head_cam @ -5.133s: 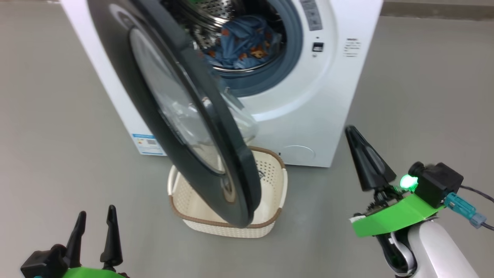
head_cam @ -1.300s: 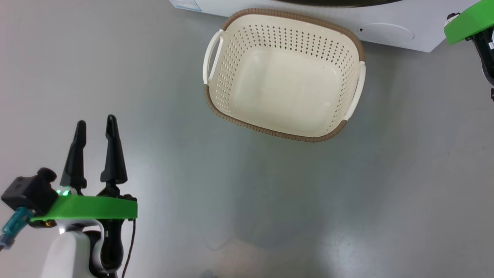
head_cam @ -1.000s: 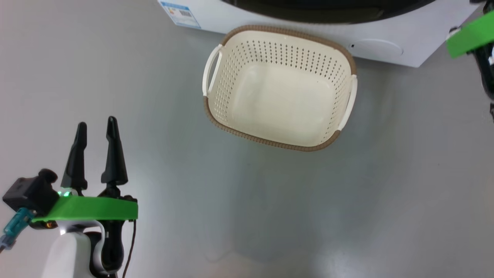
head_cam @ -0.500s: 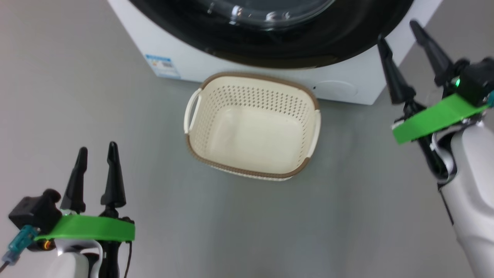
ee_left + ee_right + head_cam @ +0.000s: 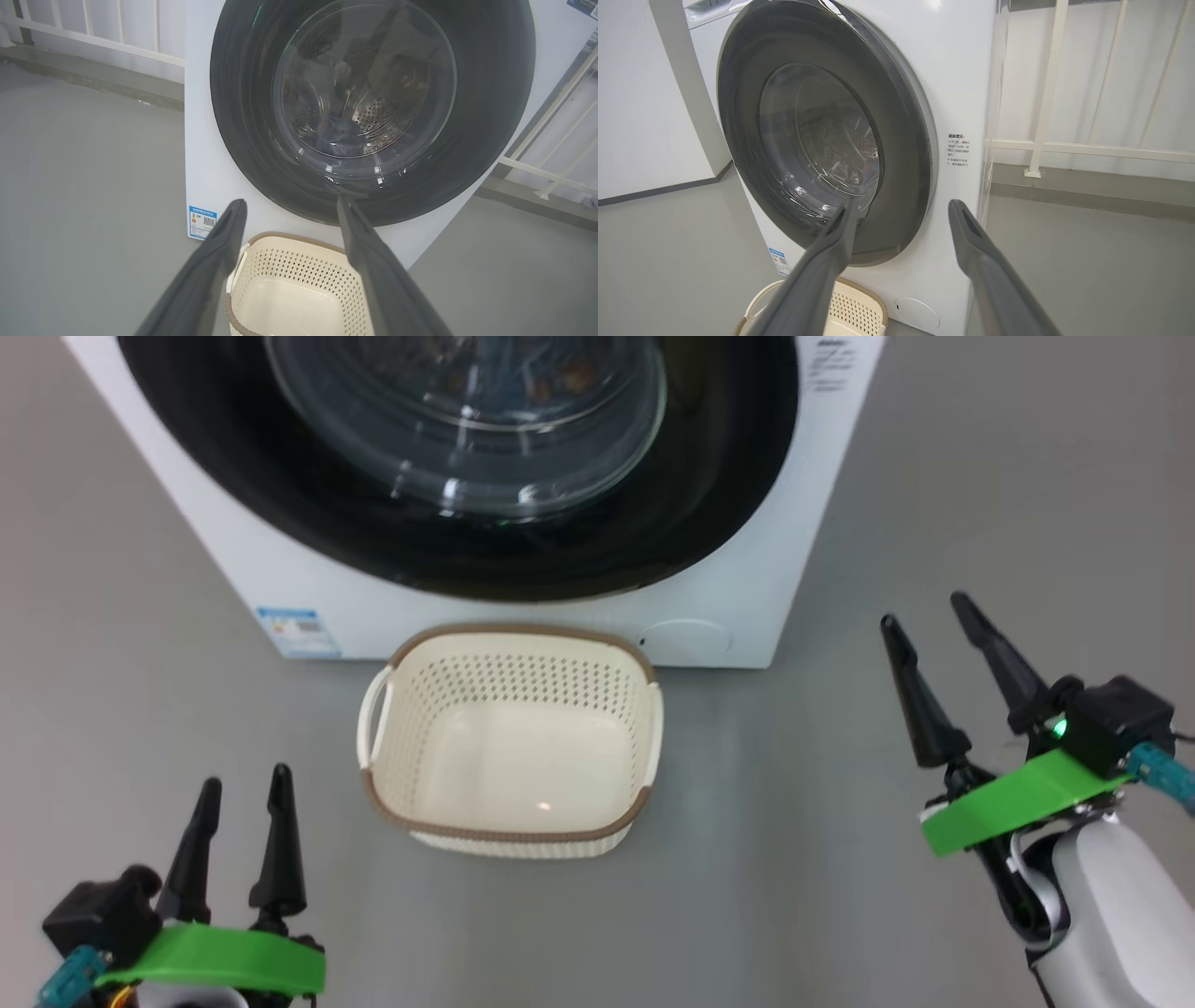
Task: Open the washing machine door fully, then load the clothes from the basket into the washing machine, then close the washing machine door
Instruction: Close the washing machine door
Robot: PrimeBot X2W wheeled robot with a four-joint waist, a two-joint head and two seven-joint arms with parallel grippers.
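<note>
The left gripper is hovering left of the basket and nearer the robot than it, clear of its handle. Its two dark fingers are standing wide apart and pointing toward the machine, holding nothing and touching nothing. The basket is sitting empty on the floor, its long axis running side to side. Its far rim is lying just before the foot of the washing machine.

Directly beyond and above the basket, the washing machine door is lying flat against the white front. Its black rim is looking flush all round in both wrist views, so I am judging it shut. The clothes are lying beyond the basket, inside the drum, showing as a dim blue heap through the glass bowl.

Right of the basket and well apart from it, the right gripper is hanging in the air. Its fingers are likewise spread wide and empty, pointing toward the right part of the machine's front.

Any coming move is turning on how the door is seating. The door is lying ahead of both grippers, beyond the basket. The right gripper is looking the nearer to the rim's right side, where a closing push would go.
</note>
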